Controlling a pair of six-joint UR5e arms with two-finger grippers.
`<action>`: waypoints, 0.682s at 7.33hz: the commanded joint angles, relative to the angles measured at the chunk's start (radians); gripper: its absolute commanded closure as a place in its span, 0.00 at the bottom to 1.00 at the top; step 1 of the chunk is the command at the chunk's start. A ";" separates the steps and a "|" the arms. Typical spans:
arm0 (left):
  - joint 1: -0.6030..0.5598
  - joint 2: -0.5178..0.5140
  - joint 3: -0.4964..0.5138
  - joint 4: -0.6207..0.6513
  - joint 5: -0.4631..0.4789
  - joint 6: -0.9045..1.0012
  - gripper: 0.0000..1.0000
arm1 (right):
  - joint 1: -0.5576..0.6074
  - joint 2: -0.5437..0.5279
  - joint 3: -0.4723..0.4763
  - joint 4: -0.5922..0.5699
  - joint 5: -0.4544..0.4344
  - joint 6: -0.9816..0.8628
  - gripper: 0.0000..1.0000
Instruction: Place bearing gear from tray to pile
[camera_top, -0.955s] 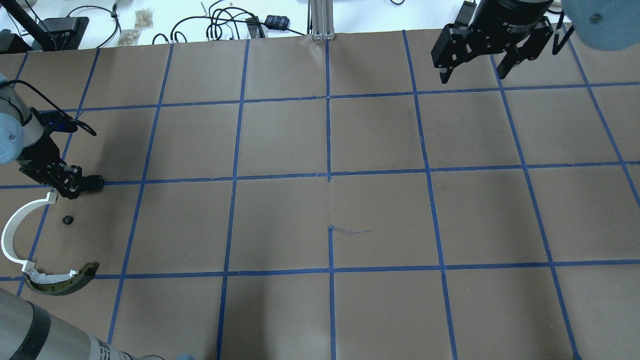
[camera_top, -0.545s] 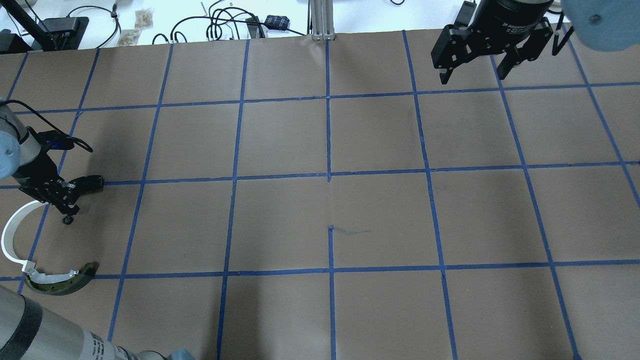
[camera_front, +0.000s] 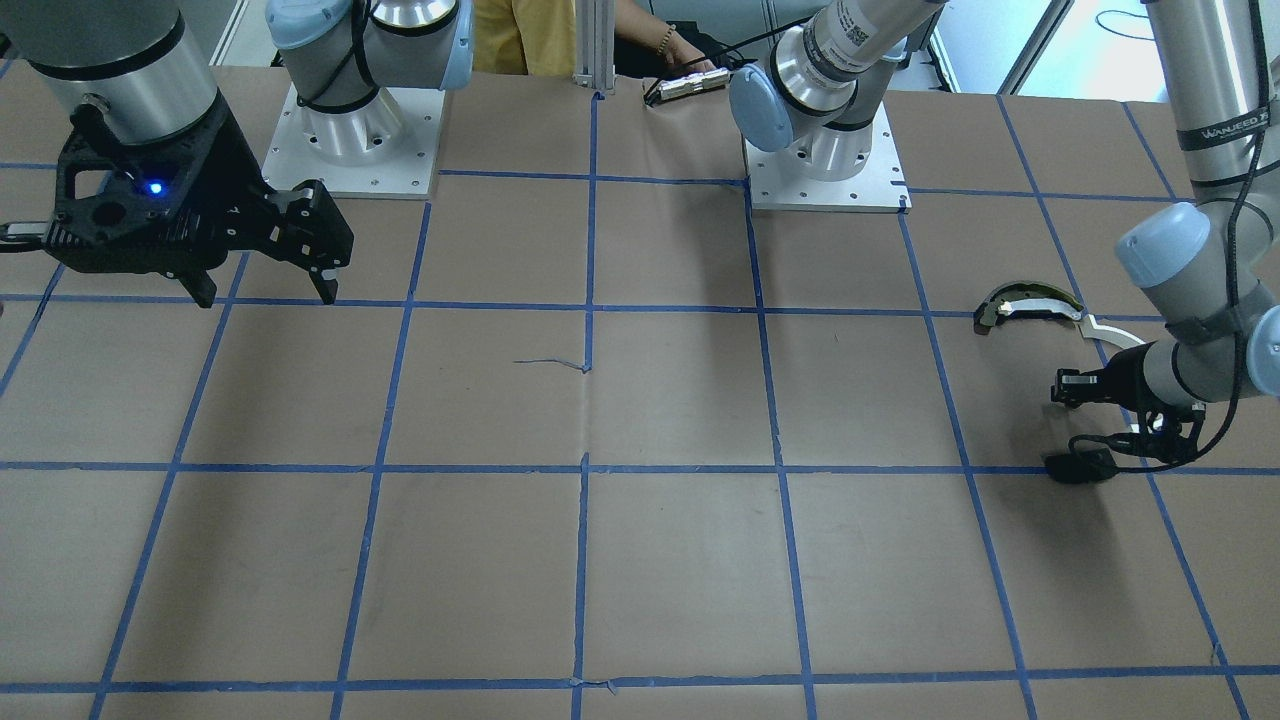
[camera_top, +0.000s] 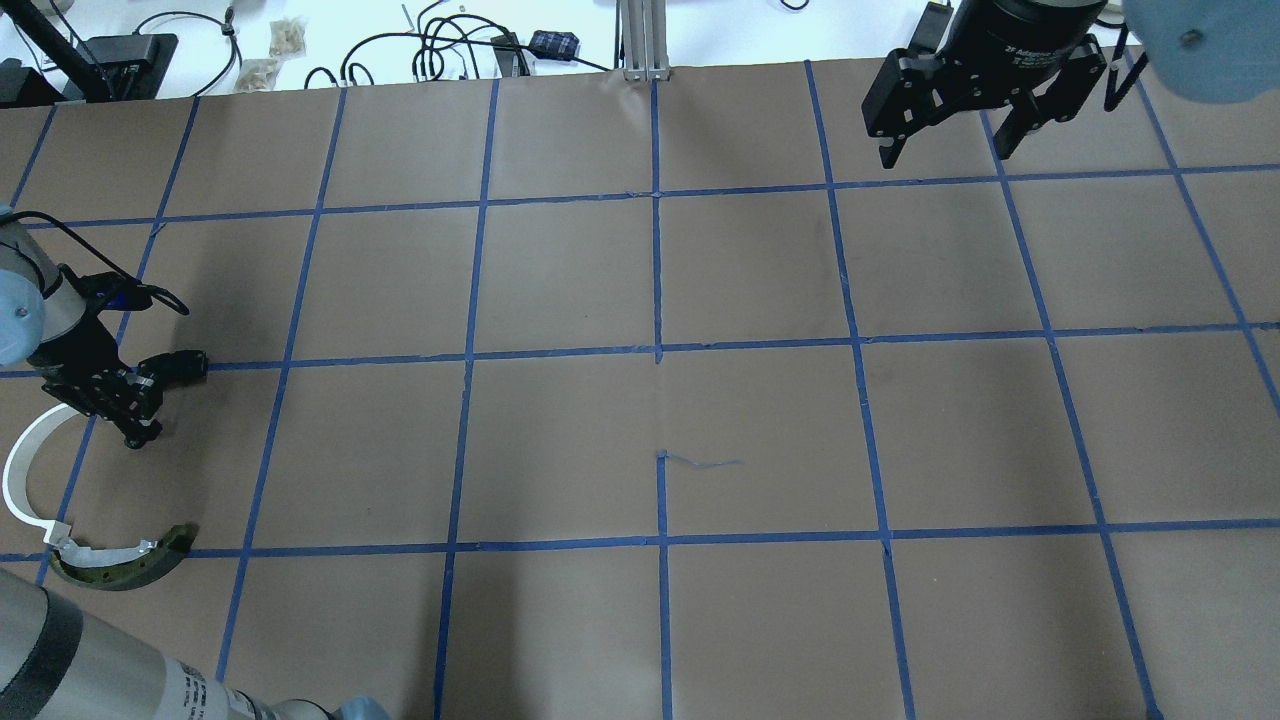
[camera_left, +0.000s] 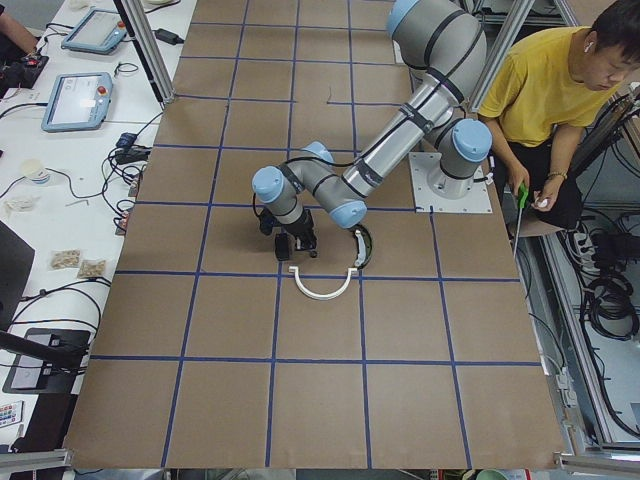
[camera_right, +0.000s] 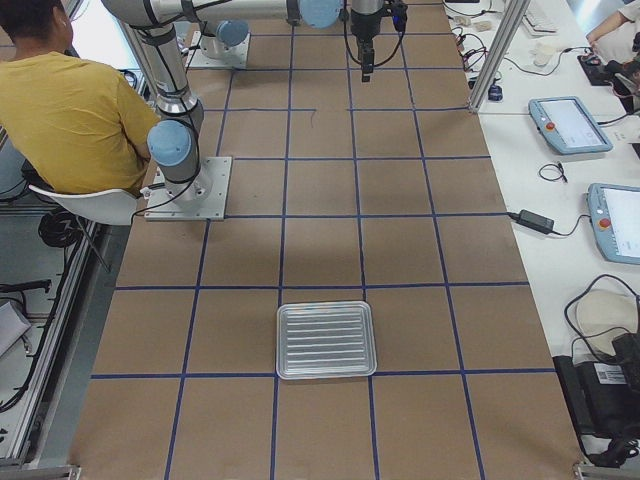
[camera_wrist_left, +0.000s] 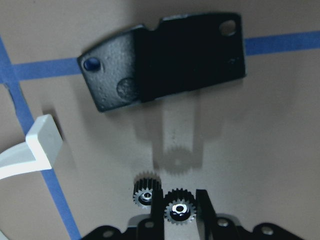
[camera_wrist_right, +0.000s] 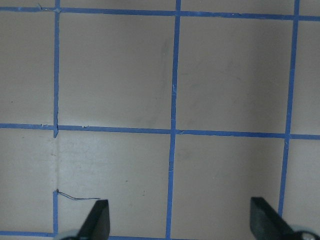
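At the far left of the bench lay your pile. The strip (camera_top: 18, 470) curved down to the dark arc (camera_top: 130, 568), and a loose gear (camera_wrist_left: 146, 192) lay flat on the paper just right of the strip.

Your left jaws hung over that spot, pinching the held gear (camera_wrist_left: 180, 210) by its toothed rim, just beside the loose one. Its shadow fell well apart from it on the bench, so I judged it not yet down. The plate (camera_wrist_left: 165, 60) lay a little further right, near but not touching.

The release was the step in hand. You would have done best to lower until the held gear all but met the bench, since from any height a small round part could bounce or roll out of the pile. You needed to set it beside the loose gear, not on it. I would have had you part the jaws only slightly, then lift straight up so no tooth caught and neither the strip nor the plate was nudged.

Far to the right, your right jaws stood spread and held nothing, above the taped grid. The tray (camera_right: 283, 340) sat towards that end, well apart from the pile.
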 joint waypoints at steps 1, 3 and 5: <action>0.000 0.001 -0.002 0.000 0.001 0.003 0.23 | 0.001 0.000 0.000 0.000 0.000 0.000 0.00; -0.001 0.002 0.000 0.000 0.004 0.000 0.00 | -0.001 0.000 0.000 0.000 0.000 0.000 0.00; -0.033 0.054 0.050 -0.064 -0.008 -0.049 0.00 | -0.001 0.000 0.000 0.000 -0.002 0.000 0.00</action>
